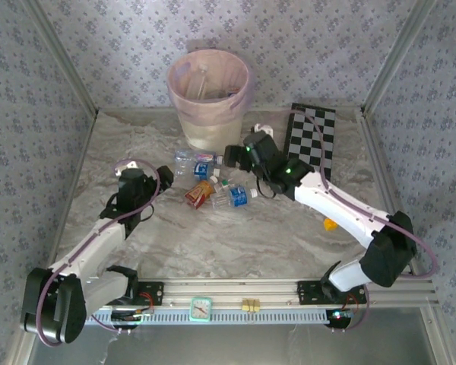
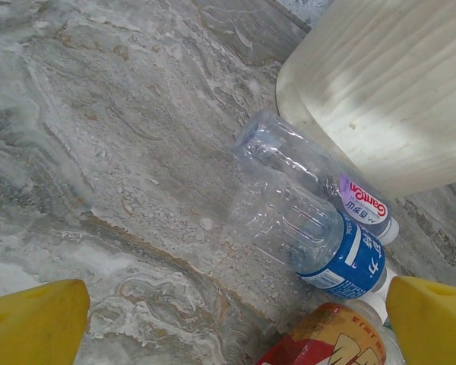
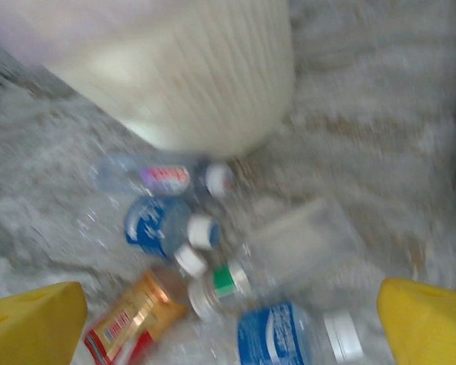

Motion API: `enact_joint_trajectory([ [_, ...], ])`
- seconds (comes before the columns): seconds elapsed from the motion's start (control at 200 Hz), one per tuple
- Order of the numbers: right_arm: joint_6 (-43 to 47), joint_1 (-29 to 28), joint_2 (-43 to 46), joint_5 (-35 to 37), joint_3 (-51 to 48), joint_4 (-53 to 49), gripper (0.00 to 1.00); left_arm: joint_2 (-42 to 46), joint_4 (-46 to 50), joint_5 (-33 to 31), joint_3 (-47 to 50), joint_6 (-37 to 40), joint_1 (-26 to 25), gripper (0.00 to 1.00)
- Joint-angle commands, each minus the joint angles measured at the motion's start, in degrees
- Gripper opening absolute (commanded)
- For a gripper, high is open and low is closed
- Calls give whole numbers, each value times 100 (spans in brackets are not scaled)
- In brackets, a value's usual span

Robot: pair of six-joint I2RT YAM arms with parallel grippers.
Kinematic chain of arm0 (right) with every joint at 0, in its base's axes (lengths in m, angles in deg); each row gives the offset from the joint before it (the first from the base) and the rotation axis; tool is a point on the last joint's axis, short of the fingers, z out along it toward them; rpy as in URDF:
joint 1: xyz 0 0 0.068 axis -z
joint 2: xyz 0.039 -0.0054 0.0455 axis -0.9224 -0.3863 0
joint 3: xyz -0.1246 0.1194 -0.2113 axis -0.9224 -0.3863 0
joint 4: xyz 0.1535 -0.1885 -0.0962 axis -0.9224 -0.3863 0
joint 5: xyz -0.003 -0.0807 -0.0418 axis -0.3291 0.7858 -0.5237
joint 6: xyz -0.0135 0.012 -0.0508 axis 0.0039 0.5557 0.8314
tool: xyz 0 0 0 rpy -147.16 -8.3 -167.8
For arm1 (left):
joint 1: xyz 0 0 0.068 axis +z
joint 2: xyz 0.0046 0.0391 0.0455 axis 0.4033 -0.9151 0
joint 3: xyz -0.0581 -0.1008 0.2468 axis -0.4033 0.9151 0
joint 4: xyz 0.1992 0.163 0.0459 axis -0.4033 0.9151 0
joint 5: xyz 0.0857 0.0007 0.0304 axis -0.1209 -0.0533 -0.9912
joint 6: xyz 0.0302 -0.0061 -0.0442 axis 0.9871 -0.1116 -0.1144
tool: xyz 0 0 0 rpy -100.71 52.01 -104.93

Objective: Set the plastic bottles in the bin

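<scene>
The cream-white bin [image 1: 209,103] with its pink bag stands at the back; its wall is in the left wrist view [image 2: 387,84] and the right wrist view [image 3: 190,76]. Several plastic bottles lie in front of it: a clear purple-labelled one [image 2: 319,171], a blue-labelled one [image 2: 315,239], an orange-labelled one [image 1: 200,193], a green-banded one [image 3: 228,281] and another blue-labelled one [image 1: 234,196]. My left gripper [image 1: 161,176] is open just left of the cluster, nothing between its fingers [image 2: 38,319]. My right gripper [image 1: 234,156] hangs open above the cluster's right side, its fingers [image 3: 429,319] wide apart.
A black-and-white checkerboard [image 1: 311,141] lies at the back right under the right arm. A small yellow object [image 1: 330,224] sits on the marble table [image 1: 235,243] near the right arm. Patterned walls enclose the table.
</scene>
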Motion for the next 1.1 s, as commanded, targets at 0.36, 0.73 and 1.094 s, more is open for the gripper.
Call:
enact_joint_trajectory([
  [0.36,-3919,-327,-235,-433,-1595,510,100,-281,-132,284,-351,38,-107,100],
  [0.73,-4464,-201,-1252,-999,-1364,1669,100,-286,23,171,-292,201,-115,100],
  [1.094,-4851,-134,-1821,-1009,-1416,2089,97,-255,94,4,-266,284,-115,100],
])
